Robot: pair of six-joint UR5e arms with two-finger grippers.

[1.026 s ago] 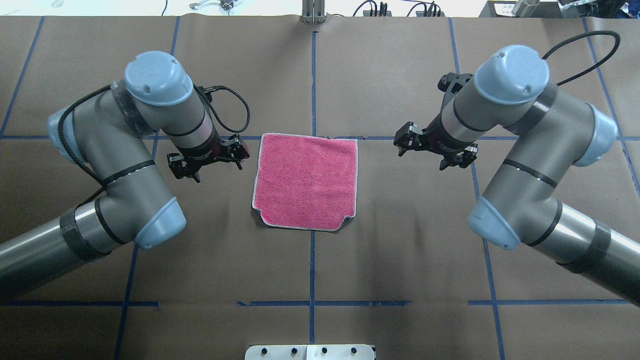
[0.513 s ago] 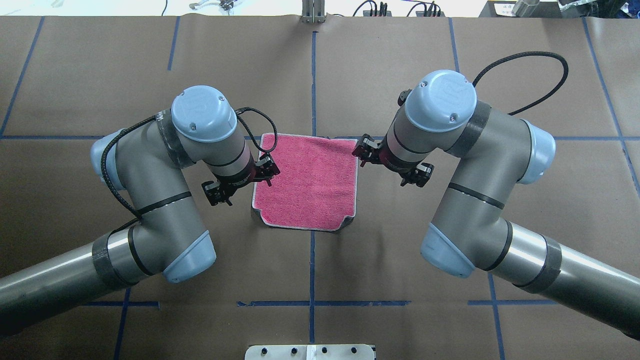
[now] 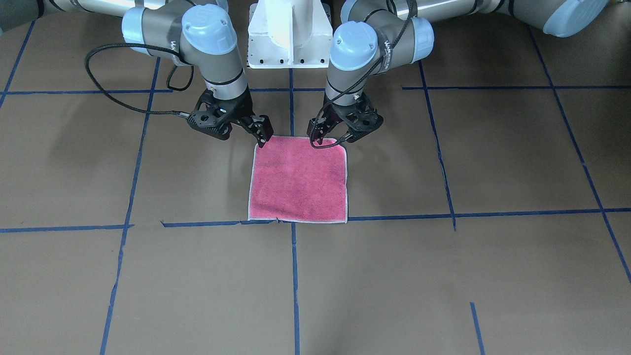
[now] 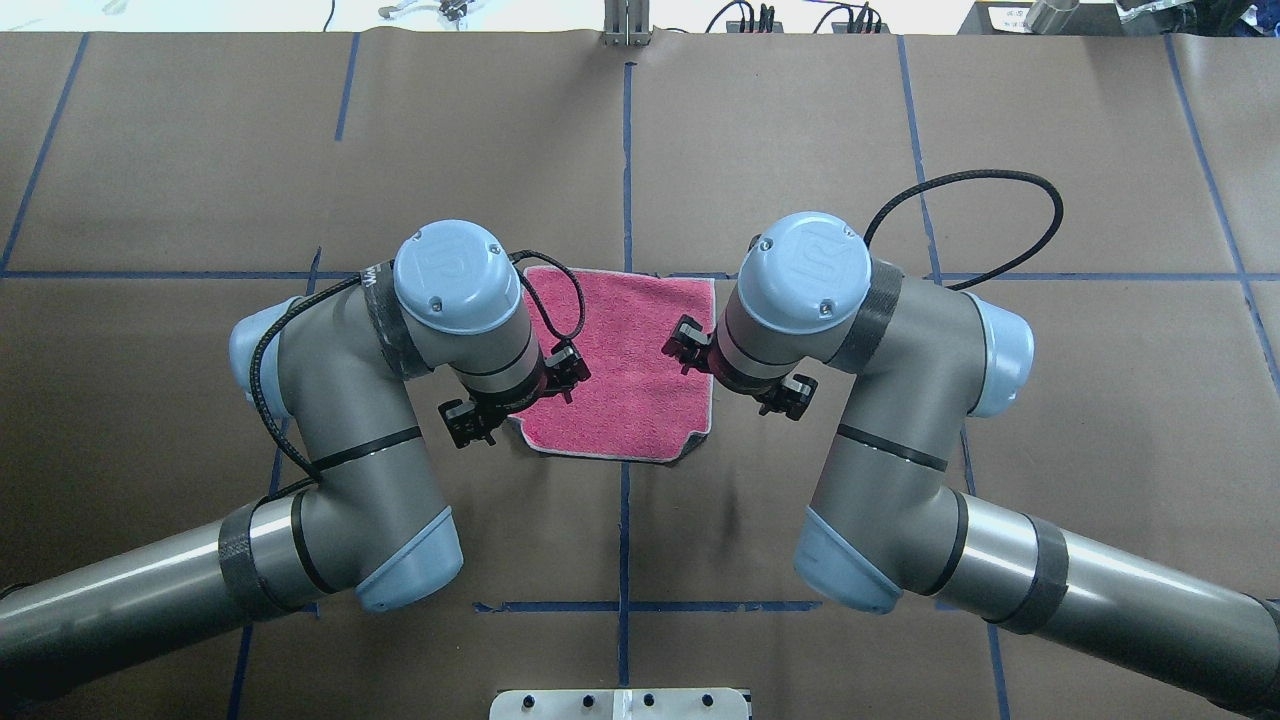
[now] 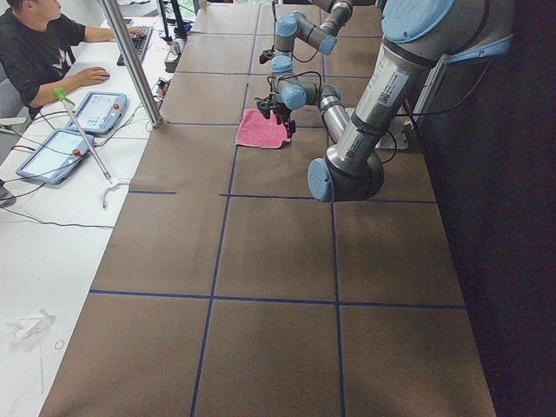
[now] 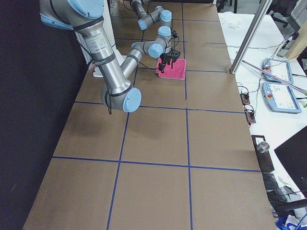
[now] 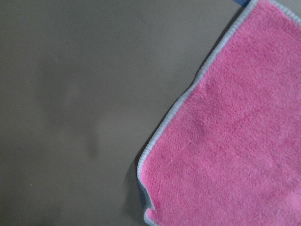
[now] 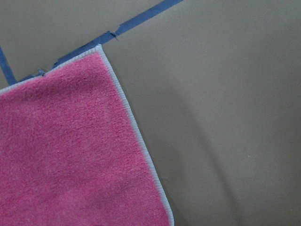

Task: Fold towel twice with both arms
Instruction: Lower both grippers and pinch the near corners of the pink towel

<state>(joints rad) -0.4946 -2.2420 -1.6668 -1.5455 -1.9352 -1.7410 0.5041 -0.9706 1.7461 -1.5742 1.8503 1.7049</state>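
Note:
The towel (image 4: pixel 625 350) lies flat on the brown table, pink-red face up, with pale edging; it also shows in the front view (image 3: pixel 298 180). Its two near corners curl and show grey. My left gripper (image 4: pixel 515 395) hangs open over the towel's near left corner, one finger above the cloth and one off it; the front view shows it too (image 3: pixel 345 129). My right gripper (image 4: pixel 740 368) hangs open at the towel's right edge near its near right corner (image 3: pixel 229 129). Neither holds anything. The wrist views show only towel corners (image 7: pixel 225 155) (image 8: pixel 70 155), no fingers.
Blue tape lines (image 4: pixel 625 150) grid the brown paper table. The white pedestal base (image 3: pixel 288 34) stands on the near side of the towel. A metal plate (image 4: pixel 620 705) sits at the near edge. An operator (image 5: pixel 35 52) with tablets and a metal post (image 5: pixel 130 61) are beside the table.
Both arms have swung inward from the table's sides to the towel's near corners. Both grippers stay open. The towel has not moved.

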